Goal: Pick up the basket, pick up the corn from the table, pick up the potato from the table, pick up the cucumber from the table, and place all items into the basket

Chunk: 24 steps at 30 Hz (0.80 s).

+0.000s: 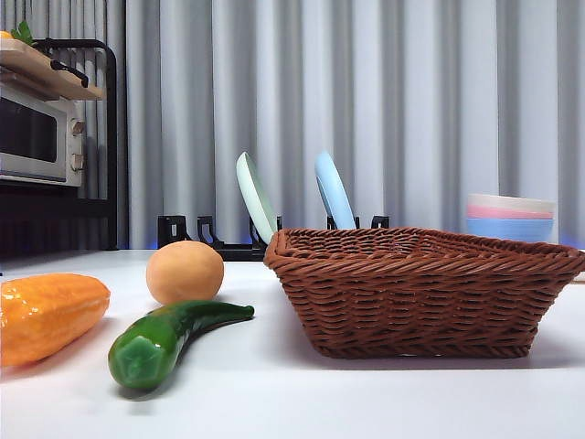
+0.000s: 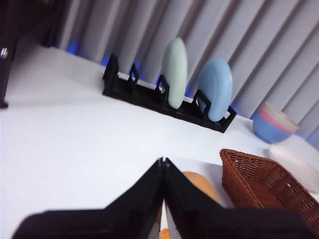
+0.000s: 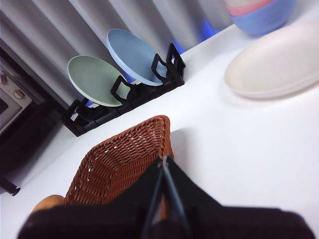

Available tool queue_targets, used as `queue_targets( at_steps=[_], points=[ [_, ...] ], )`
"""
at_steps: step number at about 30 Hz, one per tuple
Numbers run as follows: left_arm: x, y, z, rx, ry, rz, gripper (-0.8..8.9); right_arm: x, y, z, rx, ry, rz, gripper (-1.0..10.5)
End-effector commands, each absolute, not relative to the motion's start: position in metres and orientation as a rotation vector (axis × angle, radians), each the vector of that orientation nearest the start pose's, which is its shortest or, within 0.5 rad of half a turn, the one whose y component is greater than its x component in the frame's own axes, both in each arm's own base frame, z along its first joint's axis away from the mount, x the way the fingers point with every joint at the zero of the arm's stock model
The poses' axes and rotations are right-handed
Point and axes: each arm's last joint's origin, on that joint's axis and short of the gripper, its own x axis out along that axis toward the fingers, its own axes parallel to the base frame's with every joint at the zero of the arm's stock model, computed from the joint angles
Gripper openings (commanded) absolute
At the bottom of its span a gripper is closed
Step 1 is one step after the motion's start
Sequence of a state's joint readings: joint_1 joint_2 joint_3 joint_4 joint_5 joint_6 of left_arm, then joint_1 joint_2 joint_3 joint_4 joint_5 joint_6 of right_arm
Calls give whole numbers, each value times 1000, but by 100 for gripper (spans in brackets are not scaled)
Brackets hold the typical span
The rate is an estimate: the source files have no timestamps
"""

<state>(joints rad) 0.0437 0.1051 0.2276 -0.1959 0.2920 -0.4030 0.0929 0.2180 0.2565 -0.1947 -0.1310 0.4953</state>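
The reddish-brown wicker basket stands empty on the white table, right of centre; it also shows in the left wrist view and the right wrist view. The tan potato sits left of it. The dark green cucumber lies in front of the potato. The orange corn lies at the far left. My left gripper is shut and empty, held level, short of the potato. My right gripper is shut and empty, held level, short of the basket. Neither arm shows in the front view.
A black dish rack with a green plate and a blue plate stands behind. Stacked bowls sit at the back right, a white plate near them. A microwave on a shelf stands at far left.
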Motion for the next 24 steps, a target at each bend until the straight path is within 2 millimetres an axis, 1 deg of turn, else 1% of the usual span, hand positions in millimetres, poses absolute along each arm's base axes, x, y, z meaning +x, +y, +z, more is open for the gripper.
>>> queue_targets(
  at_steps=[1,5,6,10,15,19,24],
  points=[
    [89,-4,232,-303,109,-236,-6,104,14,235,441,221,183,-9],
    [94,-4,261,-270,113,-236,-6,114,14,264,360,232,189,-9],
    [96,-4,270,-271,122,-236,-6,117,15,273,338,236,195,-9],
    [107,-4,295,-281,179,-237,-5,130,17,300,278,265,220,-8],
    [126,-6,318,-259,294,-340,-4,146,19,328,185,357,253,-6],
    [140,-8,330,-249,390,-426,-4,155,22,342,134,457,322,-2],
    [156,-8,336,-261,480,-477,3,167,25,346,96,554,394,19]
  ],
)
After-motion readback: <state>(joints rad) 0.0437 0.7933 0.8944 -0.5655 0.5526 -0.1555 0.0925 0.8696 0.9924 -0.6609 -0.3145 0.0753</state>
